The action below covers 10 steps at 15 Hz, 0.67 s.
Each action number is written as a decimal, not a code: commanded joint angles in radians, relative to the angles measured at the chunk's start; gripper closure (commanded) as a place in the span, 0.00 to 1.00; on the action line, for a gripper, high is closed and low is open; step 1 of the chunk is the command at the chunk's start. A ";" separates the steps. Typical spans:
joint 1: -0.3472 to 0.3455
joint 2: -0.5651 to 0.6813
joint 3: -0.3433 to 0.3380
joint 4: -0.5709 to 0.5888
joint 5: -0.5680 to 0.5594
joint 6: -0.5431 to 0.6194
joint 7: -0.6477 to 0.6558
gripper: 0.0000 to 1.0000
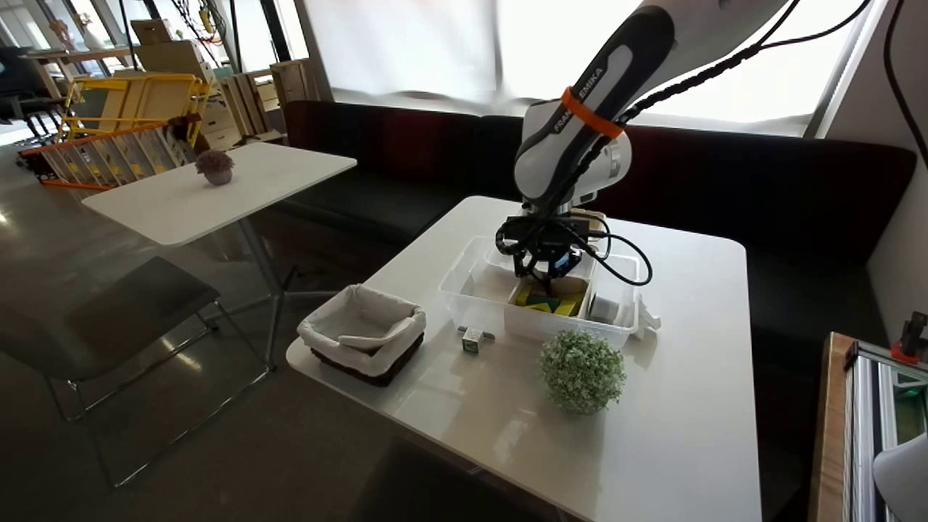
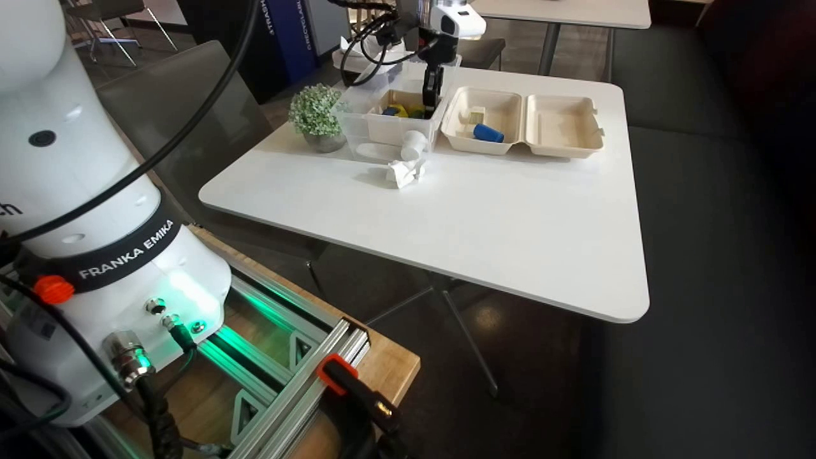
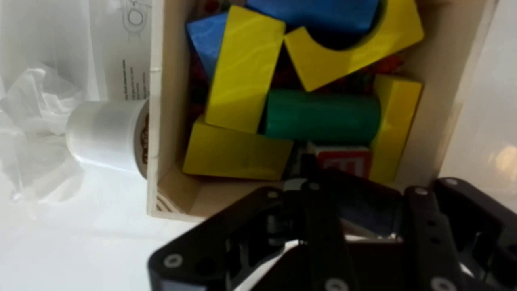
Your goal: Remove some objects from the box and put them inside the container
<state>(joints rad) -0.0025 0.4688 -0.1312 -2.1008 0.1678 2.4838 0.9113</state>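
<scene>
Inside the wooden box (image 3: 155, 101) lie several yellow blocks (image 3: 246, 72) and a green cylinder (image 3: 323, 115). Blue blocks (image 3: 315, 16) and a white cube with a red face (image 3: 345, 159) share the box. My gripper (image 3: 309, 161) reaches down into the box at its near end in the wrist view, its tips beside the cube. The fingers are together, and nothing shows between them. In an exterior view the open beige container (image 2: 564, 127) holds a blue piece (image 2: 488, 133) and a pale cube (image 2: 477, 115).
A clear bin (image 1: 471, 308) surrounds the wooden box. A white cup (image 2: 414, 145) and crumpled paper (image 2: 405, 172) sit at its side. A leafy ball plant (image 1: 582, 372), a lettered cube (image 1: 471, 339) and a cloth-lined basket (image 1: 362, 326) stand on the table.
</scene>
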 commanded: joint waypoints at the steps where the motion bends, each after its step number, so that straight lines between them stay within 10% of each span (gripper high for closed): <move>1: 0.017 0.006 -0.011 -0.015 -0.019 0.011 0.001 0.99; 5: 0.025 -0.019 -0.020 -0.030 -0.037 0.009 0.004 0.99; 6: 0.027 -0.024 -0.020 -0.034 -0.043 0.010 0.003 0.72; 10: 0.039 -0.042 -0.026 -0.051 -0.069 0.022 0.015 0.50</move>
<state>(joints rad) 0.0120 0.4566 -0.1423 -2.1093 0.1235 2.4837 0.9114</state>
